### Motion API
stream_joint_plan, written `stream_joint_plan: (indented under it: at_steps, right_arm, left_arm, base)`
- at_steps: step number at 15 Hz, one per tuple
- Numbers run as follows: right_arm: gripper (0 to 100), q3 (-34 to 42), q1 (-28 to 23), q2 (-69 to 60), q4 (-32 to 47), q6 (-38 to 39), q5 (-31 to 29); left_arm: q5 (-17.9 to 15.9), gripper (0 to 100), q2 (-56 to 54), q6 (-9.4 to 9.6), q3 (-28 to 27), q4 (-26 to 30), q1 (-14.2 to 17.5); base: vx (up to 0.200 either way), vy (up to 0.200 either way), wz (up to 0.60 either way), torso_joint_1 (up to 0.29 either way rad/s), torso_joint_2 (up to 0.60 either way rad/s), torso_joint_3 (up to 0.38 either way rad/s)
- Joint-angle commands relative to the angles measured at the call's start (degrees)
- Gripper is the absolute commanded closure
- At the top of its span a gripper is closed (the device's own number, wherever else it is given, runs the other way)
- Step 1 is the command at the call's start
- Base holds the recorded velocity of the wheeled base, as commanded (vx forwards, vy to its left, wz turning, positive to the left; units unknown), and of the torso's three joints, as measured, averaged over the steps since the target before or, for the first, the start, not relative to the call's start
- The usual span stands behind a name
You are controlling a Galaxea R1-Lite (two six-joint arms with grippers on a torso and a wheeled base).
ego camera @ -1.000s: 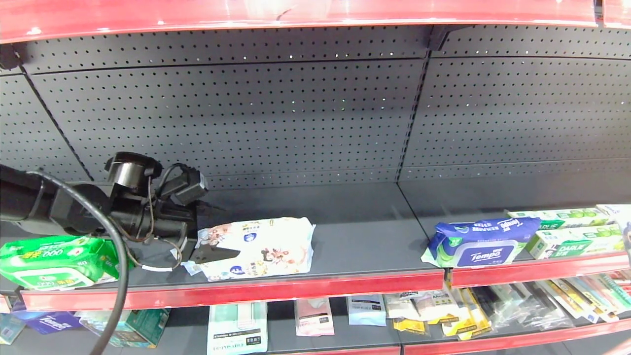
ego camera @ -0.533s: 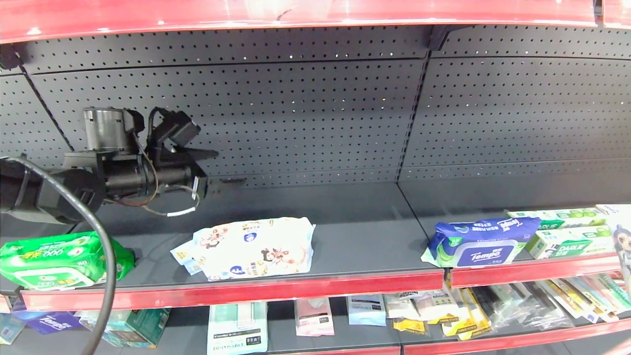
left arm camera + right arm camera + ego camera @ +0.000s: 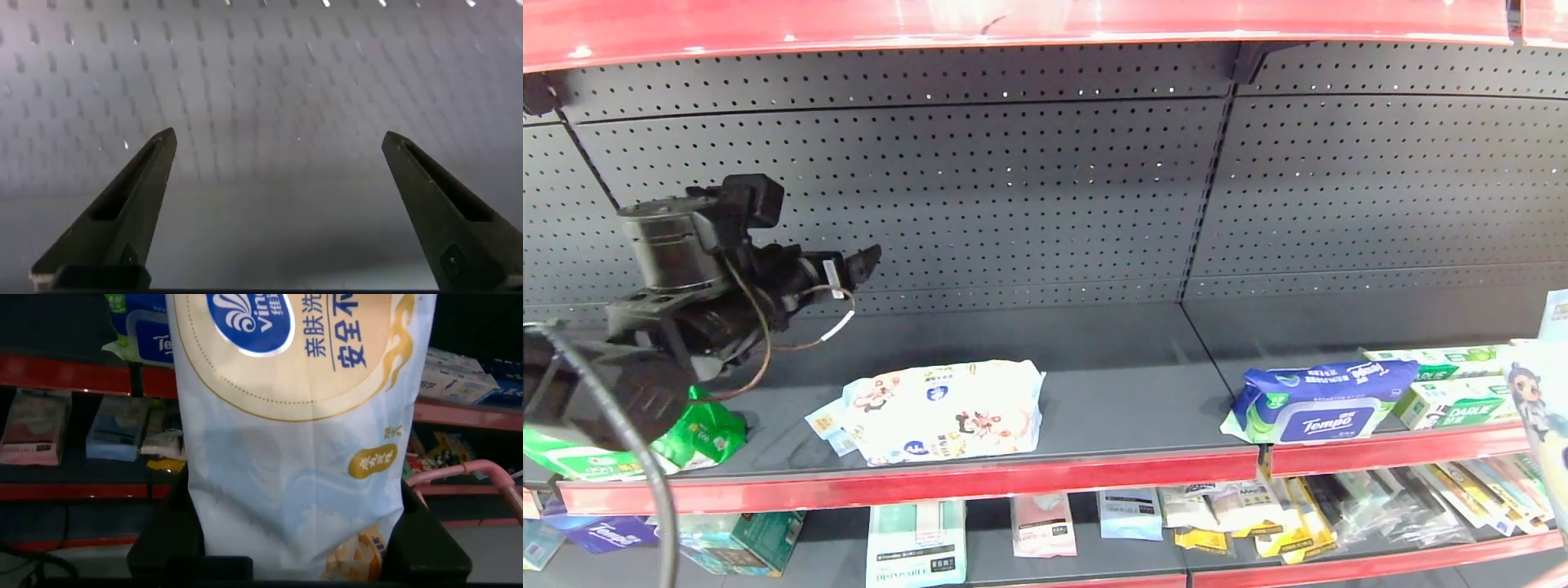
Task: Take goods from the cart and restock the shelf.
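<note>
- Left pincer [image 3: 866, 261] is off the white cartoon pack [image 3: 947, 412] now, up and back toward the left, near the pegboard [image 3: 1013, 188]; a pale pack [image 3: 1539, 400] has come in at the right edge.
- Left pincer [image 3: 279, 137]: fingers wide apart, nothing between them, hanging over bare shelf [image 3: 1111, 359].
- Right pincer [image 3: 294, 490]: clamped on the pale pack [image 3: 302, 416], pack upright, held in front of the shelf at its right end.
- White cartoon pack lies flat near the red front lip [image 3: 915, 482], not over it.
- Open room: wide bare strip between the white cartoon pack and the blue pack [image 3: 1319, 400], plus the whole back half up to the pegboard.
- Count on this shelf: one green pack [image 3: 698, 433] at far left, partly behind the left arm; one white cartoon pack; one blue pack; two green-white boxes [image 3: 1450, 359], one behind the other, just beside the blue pack.
</note>
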Motion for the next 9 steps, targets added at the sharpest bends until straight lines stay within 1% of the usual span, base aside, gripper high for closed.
stream_joint_plan:
  at_steps: [1, 2, 3, 4, 5, 6, 7, 8, 9]
  right_arm:
    - [100, -1.19, 0.82, 7.46, -0.14, -0.04, 1.39]
    - [100, -1.63, 1.08, 8.42, -0.14, -0.04, 2.1]
    - [100, -2.51, 1.61, 12.12, -1.46, -0.21, 2.97]
    - [100, -3.65, 2.13, 15.1, -4.01, -0.65, 3.24]
    - [100, -5.93, 3.36, 17.74, -5.24, -1.09, 4.38]
    - [100, -8.22, 4.33, 20.11, -5.41, -1.27, 4.91]
    - [100, -11.29, 5.47, 23.01, -5.41, -1.44, 5.0]
    - [100, -13.14, 6.88, 25.12, -5.41, -2.23, 5.0]
    - [100, -13.93, 7.67, 26.0, -5.5, -2.58, 5.08]
  left_arm:
    - [-14.82, 0, -39.43, -0.5, 23.61, 15.4, 2.33]
    - [-16.14, 0, -44.97, -0.5, 24.49, 20.32, 2.33]
    - [-17.81, 0, -58.68, -0.59, 24.23, 35.79, 2.33]
    - [-18.68, 0, -70.9, -0.59, 22.65, 50.21, 1.98]
    - [-19.3, 0, -79.16, -0.59, 21.15, 60.4, 1.89]
    - [-19.39, 0, -85.84, -0.59, 19.83, 68.49, 1.89]
    - [-19.12, 0, -92.34, -0.59, 18.95, 75.43, 1.89]
    - [-18.86, 0, -95.51, -0.59, 19.39, 76.4, 1.98]
    - [-18.42, 0, -96.12, -0.59, 19.57, 76.49, 2.07]
  base:
    - [0.0, 0.0, 0.0, 0.0, 0.0, 0.0]
    - [0.0, 0.0, 0.0, 0.0, 0.0, 0.0]
    - [0.0, 0.0, 0.0, 0.0, 0.0, 0.0]
    - [0.0, 0.0, 0.0, 0.0, 0.0, 0.0]
    - [0.0, 0.0, 0.0, 0.0, 0.0, 0.0]
    - [0.0, 0.0, 0.0, 0.0, 0.0, 0.0]
    - [0.0, 0.0, 0.0, 0.0, 0.0, 0.0]
    - [0.0, 0.0, 0.0, 0.0, 0.0, 0.0]
    - [0.0, 0.0, 0.0, 0.0, 0.0, 0.0]
